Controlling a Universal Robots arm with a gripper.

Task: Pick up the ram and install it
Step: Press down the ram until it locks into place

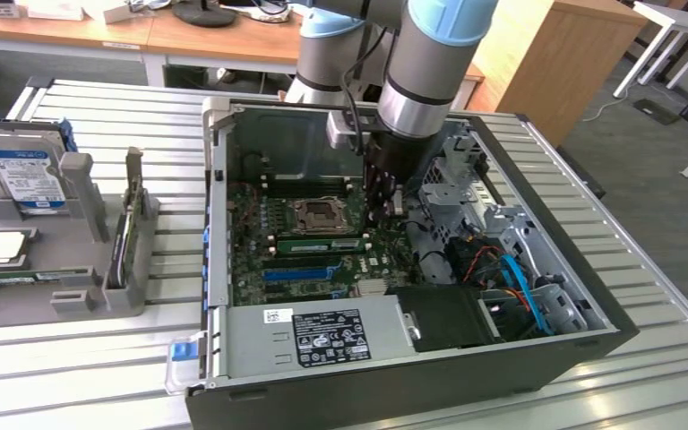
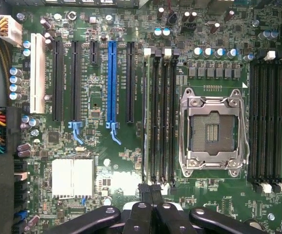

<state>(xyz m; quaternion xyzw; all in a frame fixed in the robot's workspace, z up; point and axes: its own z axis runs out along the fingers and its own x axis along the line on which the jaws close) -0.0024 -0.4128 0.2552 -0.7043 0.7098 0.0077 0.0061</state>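
The claw is seen closed near the slotted ram; it could be left half-seated by uneven pressure.

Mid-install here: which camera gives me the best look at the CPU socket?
The wrist view: it looks straight down on the CPU socket, whole metal frame and bare centre showing. The exterior view sees it aslant, close beside the arm.

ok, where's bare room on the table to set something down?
Bare slats between the fixture and the near edge, and along the case on the exterior view's right. Crowded: the fixture is full of parts, and the arm hangs over the motherboard inside the case.
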